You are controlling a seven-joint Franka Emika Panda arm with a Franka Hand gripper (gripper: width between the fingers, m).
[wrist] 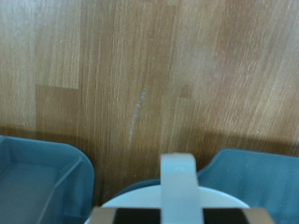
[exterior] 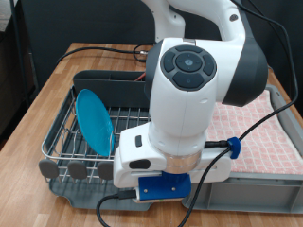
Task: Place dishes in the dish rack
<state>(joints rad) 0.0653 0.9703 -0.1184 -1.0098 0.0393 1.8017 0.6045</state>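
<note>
The light-blue plate (exterior: 94,119) already stands on edge in the wire grid of the dish rack (exterior: 59,144), leaning a little. The rack takes up the side of the counter (exterior: 40,98) at the exterior view's left, with its round grey tabs (exterior: 72,170) along the edge at the exterior view's bottom. Just beside it, toward the exterior view's right, is the grey bin (exterior: 284,194) lined with pink checked cloth.

The arm (exterior: 194,90) fills the middle of the exterior view, with its hand low over the boundary between rack and bin. The pincer itself is hidden beneath the hand there. In the wrist view it is nearly closed and most likely grips something.

In the wrist view, bare wood lies ahead. At the frame's edge nearest the camera, a white curved rim (wrist: 140,198) with a pale upright piece at its middle looks like the mug, directly under the hand. It is most likely held. The wooden spoon is not visible in either view.

As a judgement, the plate step is finished and the mug is the step in hand. Any further move here calls for keeping clear of the leaning plate and of the rack's wires.
</note>
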